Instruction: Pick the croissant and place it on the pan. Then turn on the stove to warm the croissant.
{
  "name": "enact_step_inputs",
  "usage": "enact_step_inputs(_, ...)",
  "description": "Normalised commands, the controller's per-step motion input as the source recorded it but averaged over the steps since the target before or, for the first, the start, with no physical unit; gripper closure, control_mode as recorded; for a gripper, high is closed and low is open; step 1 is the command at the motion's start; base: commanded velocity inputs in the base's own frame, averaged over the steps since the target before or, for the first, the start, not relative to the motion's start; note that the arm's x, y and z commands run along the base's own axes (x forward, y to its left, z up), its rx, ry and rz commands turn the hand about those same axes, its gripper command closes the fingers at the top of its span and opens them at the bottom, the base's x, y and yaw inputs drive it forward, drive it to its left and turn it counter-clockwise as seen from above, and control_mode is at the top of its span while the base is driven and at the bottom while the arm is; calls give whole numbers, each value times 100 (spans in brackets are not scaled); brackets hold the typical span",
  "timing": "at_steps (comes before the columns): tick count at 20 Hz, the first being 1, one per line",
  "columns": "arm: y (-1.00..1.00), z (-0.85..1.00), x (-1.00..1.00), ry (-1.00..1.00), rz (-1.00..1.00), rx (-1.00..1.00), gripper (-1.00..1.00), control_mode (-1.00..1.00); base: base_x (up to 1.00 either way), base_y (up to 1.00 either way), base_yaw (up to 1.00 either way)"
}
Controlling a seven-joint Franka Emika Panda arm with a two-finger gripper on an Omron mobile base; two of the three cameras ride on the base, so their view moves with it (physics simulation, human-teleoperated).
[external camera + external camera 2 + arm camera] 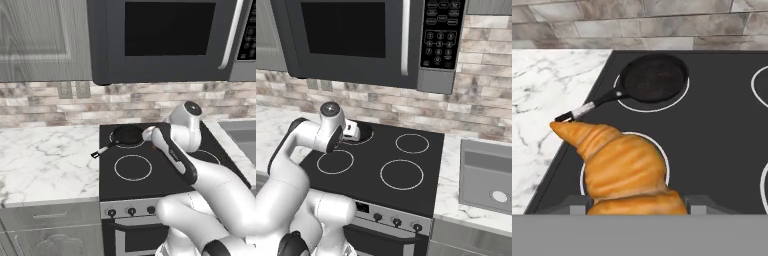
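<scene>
The golden croissant (624, 170) fills the lower middle of the hand view, held between my gripper (637, 205) tips, with its pointed end up and to the left. I carry it in the air above the front left burner of the black stove (722, 130). The small black pan (654, 77) sits empty on the back left burner, its thin handle reaching toward the counter. In the left base view the pan (127, 135) lies just left of my hand (149, 134). In the right base view my arm hides most of the pan (363, 134).
A dark microwave (165, 35) hangs above the stove. A marble counter (45, 160) extends to the left, and a sink (486, 175) lies to the right. Dark knobs (397, 221) line the stove's silver front panel. A brick wall stands behind.
</scene>
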Motion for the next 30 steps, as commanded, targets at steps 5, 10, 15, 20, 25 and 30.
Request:
enact_step_inputs(5, 0, -3, 15, 0, -2, 0, 100, -100, 0, 0, 0)
enact_step_inputs(10, 0, 0, 13, 0, -1, 0, 100, -100, 0, 0, 0)
enact_step_inputs(15, 0, 0, 14, 0, -1, 0, 100, -100, 0, 0, 0)
enact_step_inputs(20, 0, -2, 12, 0, -1, 0, 100, -100, 0, 0, 0)
enact_step_inputs(25, 0, -3, 15, 0, -1, 0, 100, -100, 0, 0, 0)
enact_step_inputs(30, 1, -6, 16, -1, -1, 0, 100, -100, 0, 0, 0)
